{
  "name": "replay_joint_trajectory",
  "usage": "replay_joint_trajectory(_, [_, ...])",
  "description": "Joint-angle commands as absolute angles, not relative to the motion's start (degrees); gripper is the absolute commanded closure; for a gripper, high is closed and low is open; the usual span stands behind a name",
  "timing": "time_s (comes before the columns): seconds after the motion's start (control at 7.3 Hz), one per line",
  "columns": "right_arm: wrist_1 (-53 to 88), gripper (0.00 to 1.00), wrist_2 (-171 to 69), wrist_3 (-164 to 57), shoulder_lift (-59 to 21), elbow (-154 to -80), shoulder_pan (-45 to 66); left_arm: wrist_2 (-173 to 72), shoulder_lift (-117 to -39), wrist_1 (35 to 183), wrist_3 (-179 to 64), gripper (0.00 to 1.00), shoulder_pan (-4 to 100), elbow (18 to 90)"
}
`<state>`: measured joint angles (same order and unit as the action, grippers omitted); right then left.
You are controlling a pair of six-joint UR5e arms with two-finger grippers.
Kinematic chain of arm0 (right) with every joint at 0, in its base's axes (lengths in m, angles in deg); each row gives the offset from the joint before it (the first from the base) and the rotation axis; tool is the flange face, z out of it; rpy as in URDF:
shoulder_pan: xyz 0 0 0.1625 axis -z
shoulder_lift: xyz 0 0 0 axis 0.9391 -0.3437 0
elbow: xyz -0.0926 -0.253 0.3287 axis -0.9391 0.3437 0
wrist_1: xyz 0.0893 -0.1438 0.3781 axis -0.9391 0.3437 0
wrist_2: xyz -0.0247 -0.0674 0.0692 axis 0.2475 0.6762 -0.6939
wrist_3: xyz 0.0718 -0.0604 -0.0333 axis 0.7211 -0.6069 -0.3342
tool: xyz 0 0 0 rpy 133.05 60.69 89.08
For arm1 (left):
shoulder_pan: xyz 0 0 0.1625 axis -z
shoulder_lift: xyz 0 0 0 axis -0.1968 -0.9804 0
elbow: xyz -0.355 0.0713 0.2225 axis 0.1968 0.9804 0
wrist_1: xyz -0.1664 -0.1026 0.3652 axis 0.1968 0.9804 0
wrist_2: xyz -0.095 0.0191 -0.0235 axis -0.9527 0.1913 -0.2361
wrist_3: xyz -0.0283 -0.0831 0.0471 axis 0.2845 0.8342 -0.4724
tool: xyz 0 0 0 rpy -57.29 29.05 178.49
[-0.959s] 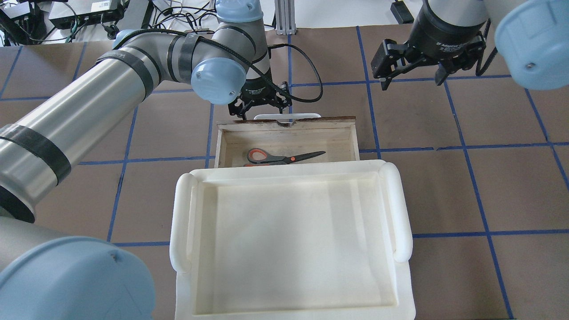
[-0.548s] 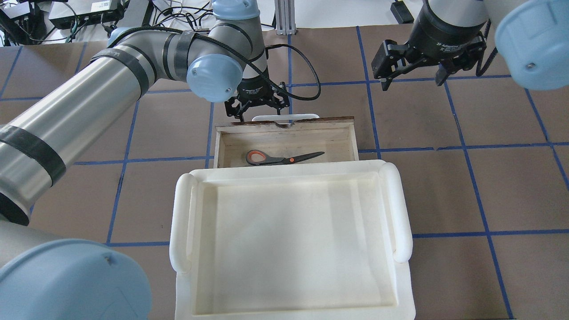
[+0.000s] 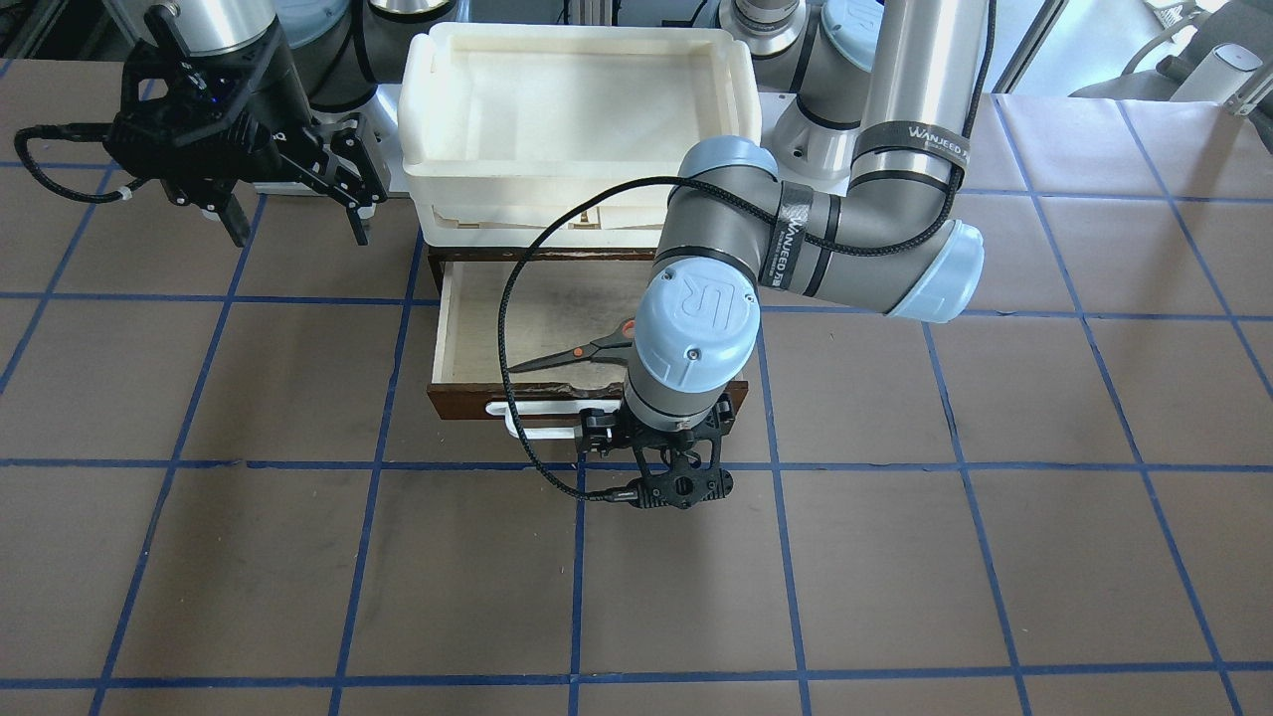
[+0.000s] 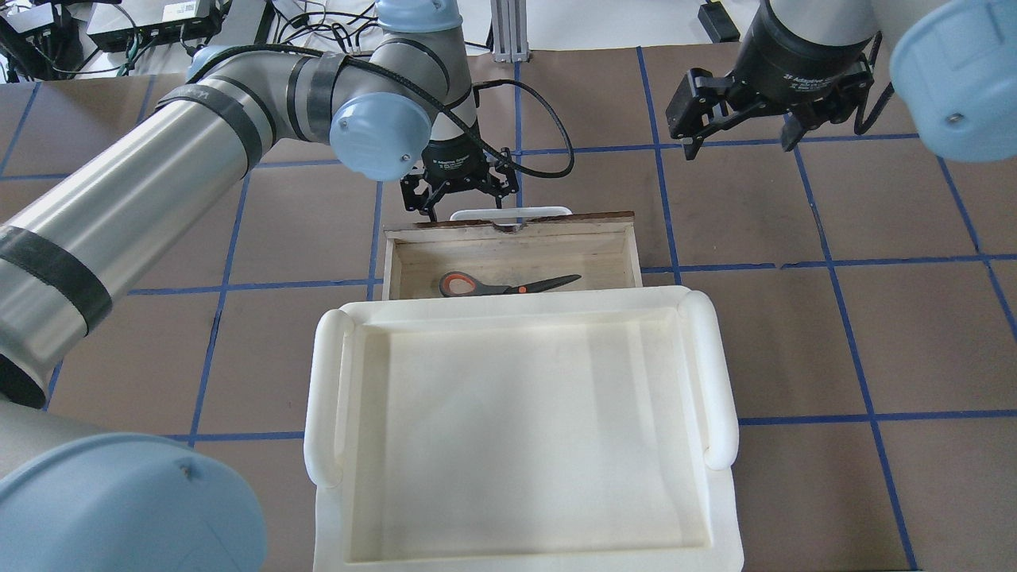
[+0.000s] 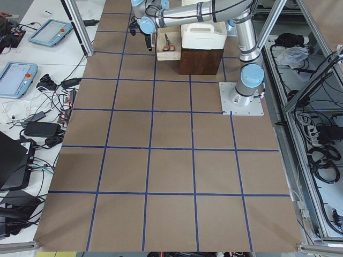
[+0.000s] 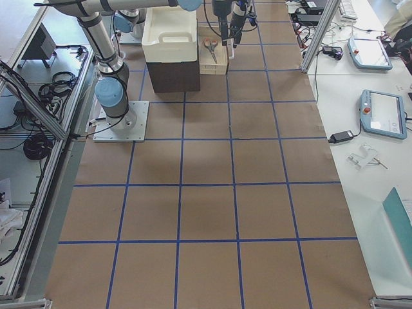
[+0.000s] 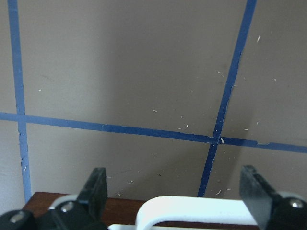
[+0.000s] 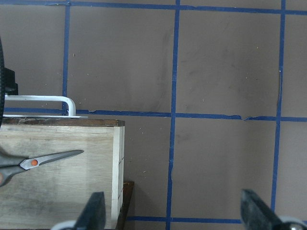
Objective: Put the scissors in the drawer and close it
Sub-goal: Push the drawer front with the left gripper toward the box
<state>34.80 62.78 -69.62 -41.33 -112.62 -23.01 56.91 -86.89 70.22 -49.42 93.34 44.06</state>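
Observation:
The scissors (image 4: 508, 284) (image 3: 577, 353) (image 8: 43, 160) lie flat inside the open drawer (image 4: 556, 218) (image 3: 467, 398), orange-red loops toward the left in the overhead view. My left gripper (image 4: 465, 199) (image 3: 656, 428) (image 7: 177, 191) hangs open just outside the dark drawer front. Its fingers stand either side of the white bar handle (image 7: 192, 211) (image 4: 508, 212); I cannot tell whether they touch it. My right gripper (image 4: 739, 143) (image 3: 298, 224) (image 8: 176, 211) is open and holds nothing, off to the drawer's right and above the table.
A large cream-white tray (image 4: 719, 373) (image 3: 577, 30) sits on top of the cabinet and hides the drawer's rear part. Brown table surface with blue tape lines spreads all around. Cables and tablets lie beyond the table edges in the side views.
The drawer has slid a little further in under the tray, now hiding the scissors' lower loop. The left arm's elbow shifted left. The right gripper stayed put.

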Motion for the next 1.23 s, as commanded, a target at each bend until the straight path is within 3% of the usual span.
replay_joint_trajectory(0.0, [34.8, 0.00, 62.9, -69.6, -41.4, -112.6, -23.0, 56.6, -86.7, 72.2, -49.4, 0.00, 93.3, 44.1])
replay_joint_trajectory(1.1, [34.8, 0.00, 62.4, -69.5, -41.4, -112.7, -23.0, 56.6, -86.5, 79.5, -49.3, 0.00, 93.9, 44.2])
